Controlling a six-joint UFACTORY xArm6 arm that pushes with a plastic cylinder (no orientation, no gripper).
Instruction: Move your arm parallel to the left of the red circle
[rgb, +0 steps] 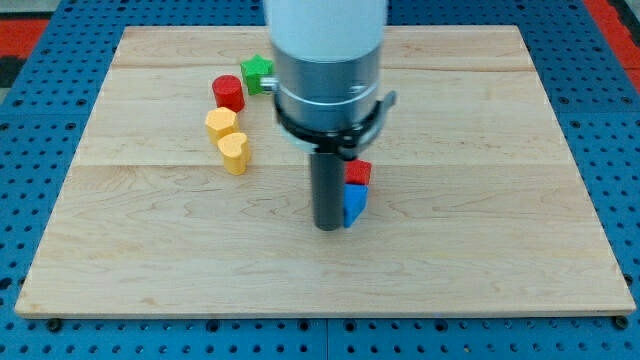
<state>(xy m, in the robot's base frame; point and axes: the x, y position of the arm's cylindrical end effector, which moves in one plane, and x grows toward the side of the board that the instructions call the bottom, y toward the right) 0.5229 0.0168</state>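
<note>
My tip (329, 226) rests on the board — rod upright.

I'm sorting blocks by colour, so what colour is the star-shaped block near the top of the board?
Green. The star block shows clearly in the camera view, beside the red circle.

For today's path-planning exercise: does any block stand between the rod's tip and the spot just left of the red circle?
My tip sits beside the blue block, toward the view's right of the red circle. The two yellow blocks lie roughly between, below the circle, so a straight path would likely meet them.
</note>
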